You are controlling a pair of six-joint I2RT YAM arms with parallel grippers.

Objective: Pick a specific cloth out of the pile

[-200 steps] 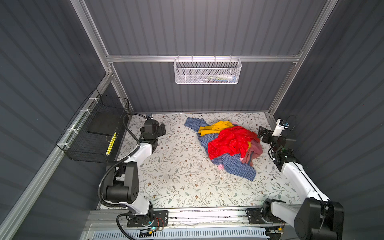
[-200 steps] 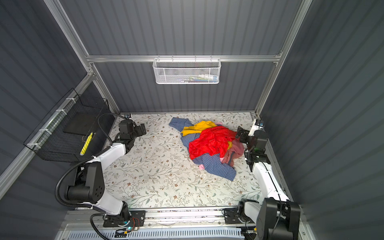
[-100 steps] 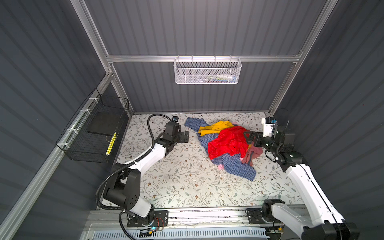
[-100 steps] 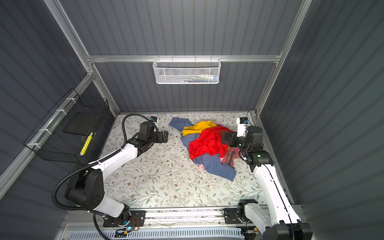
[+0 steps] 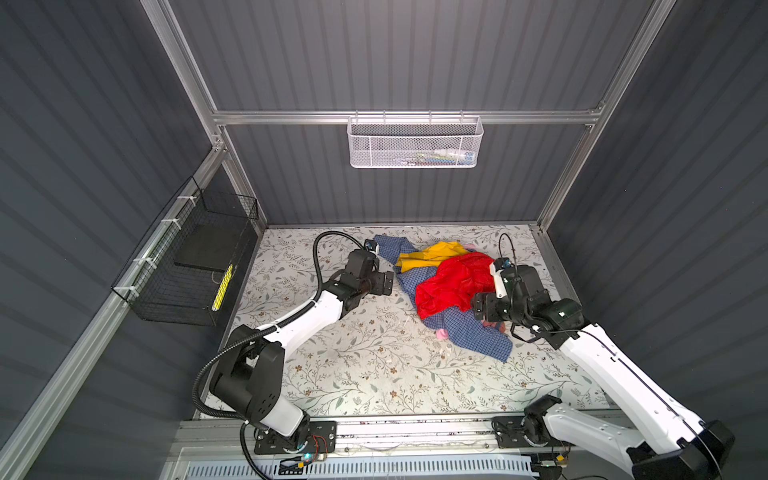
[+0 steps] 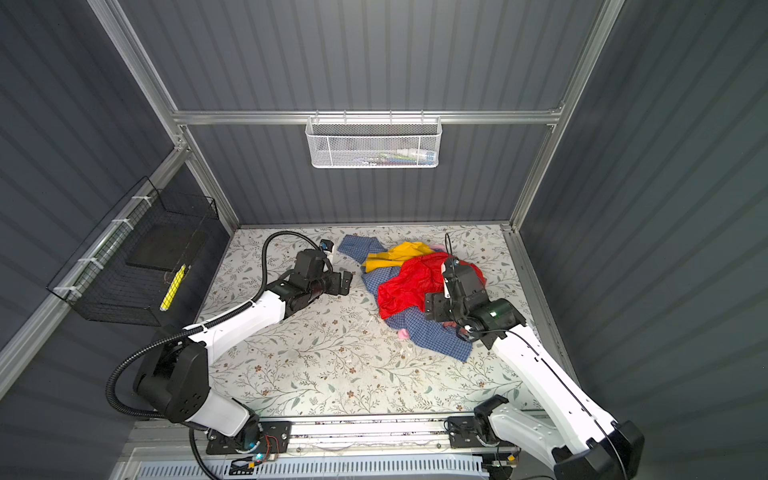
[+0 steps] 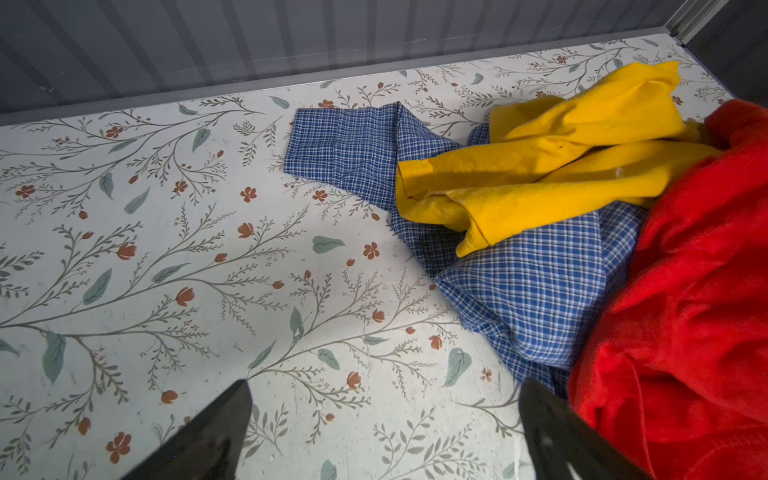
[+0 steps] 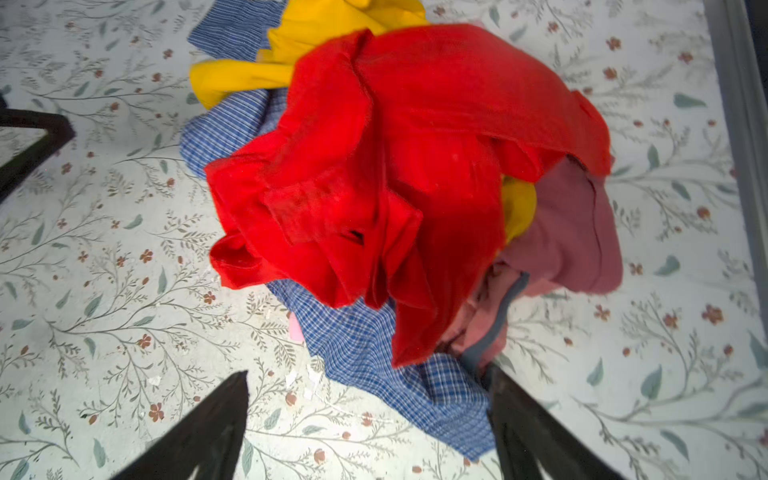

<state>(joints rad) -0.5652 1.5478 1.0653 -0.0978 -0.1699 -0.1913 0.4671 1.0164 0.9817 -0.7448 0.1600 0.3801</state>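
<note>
**A:** Starting nearest us, the pale floral-printed table top (image 5: 353,374) is bare in front. Above the near edge of the pile (image 5: 453,286) hangs the right gripper (image 8: 368,372), jaws spread wide.

**B:** Wide, and gripping nothing! One black fingertip (image 8: 496,376) hovers well above the grey-trimmed hem of the dusty-rose garment (image 8: 573,232).

**A:** And the cloth?

**B:** Barely showing! Only a sliver of the light bubblegum-pink cotton cloth (image 8: 295,330) peeks onto the table. It comes out from under the blue small-checked shirt (image 8: 374,353) at the pile's near-left edge, and the rest is buried.

**A:** On top sprawls the crumpled bright red garment (image 8: 374,166), covering most of the heap.

**B:** Farther back, the left gripper (image 7: 384,382) hovers over bare table just beside the pile's left side. Its jaws are also wide apart and empty.

**A:** Behind the red one lies the mustard-yellow garment (image 7: 561,166), draped over the shirt's far end.

**B:** Beyond that, a black wire basket (image 5: 195,266) hangs on the left wall. Farthest of all, a white mesh basket (image 5: 415,143) hangs from the rail on the back wall.
</note>
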